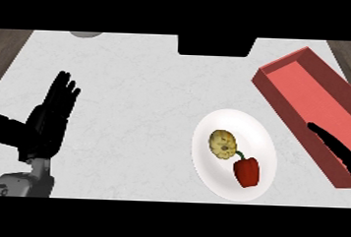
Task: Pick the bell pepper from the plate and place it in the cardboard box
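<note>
A red bell pepper [247, 171] with a green stem lies on the white plate [261, 138], toward its near side. A yellow, bumpy vegetable [223, 144] sits just beyond it on the same plate. The red-walled box [281, 97] lies at the right, slanting from the far middle toward the near right edge. My right hand [340, 153] comes in at the right edge with straight fingers over the box's near end, to the right of the plate and apart from the pepper. At the left my left hand [47, 118] rests open, fingers up.
A black object [216, 45] stands at the counter's far edge in the middle, and a grey round thing [86, 34] peeks in at the far left. Dark wooden strips [7, 48] border the pale counter at both far corners.
</note>
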Controlling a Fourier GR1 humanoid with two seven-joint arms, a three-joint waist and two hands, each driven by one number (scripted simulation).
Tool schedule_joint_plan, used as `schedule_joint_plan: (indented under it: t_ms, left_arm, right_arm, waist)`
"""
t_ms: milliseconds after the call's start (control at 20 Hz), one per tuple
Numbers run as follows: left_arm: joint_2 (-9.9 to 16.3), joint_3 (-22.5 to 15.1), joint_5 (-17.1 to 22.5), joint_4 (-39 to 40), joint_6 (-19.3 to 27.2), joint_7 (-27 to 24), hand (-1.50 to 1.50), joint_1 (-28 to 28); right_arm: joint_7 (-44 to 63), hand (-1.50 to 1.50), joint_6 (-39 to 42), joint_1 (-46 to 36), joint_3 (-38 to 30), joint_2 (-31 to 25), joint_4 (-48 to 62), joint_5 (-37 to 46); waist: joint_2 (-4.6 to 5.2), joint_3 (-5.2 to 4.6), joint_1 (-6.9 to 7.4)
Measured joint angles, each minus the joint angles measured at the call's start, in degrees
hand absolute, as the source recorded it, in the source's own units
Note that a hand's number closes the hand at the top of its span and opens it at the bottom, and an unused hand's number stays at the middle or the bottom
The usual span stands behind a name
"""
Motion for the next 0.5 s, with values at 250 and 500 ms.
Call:
schedule_joint_plan:
  t_ms: [250,500]
  left_arm:
    - [-0.9,0.6,-0.8,-0.2,-0.7,0.4,0.00,0.1]
    - [-1.4,1.5,-1.5,-2.2,-1.6,1.4,0.00,1.4]
  right_arm:
    - [7.6,-1.50,2.9,-5.3,2.1,4.7,1.5,3.9]
    - [9.9,-1.50,5.0,-7.4,4.0,11.5,4.2,7.8]
  waist:
    - [0.00,0.03,0.03]
    - [-0.01,0.06,-0.01]
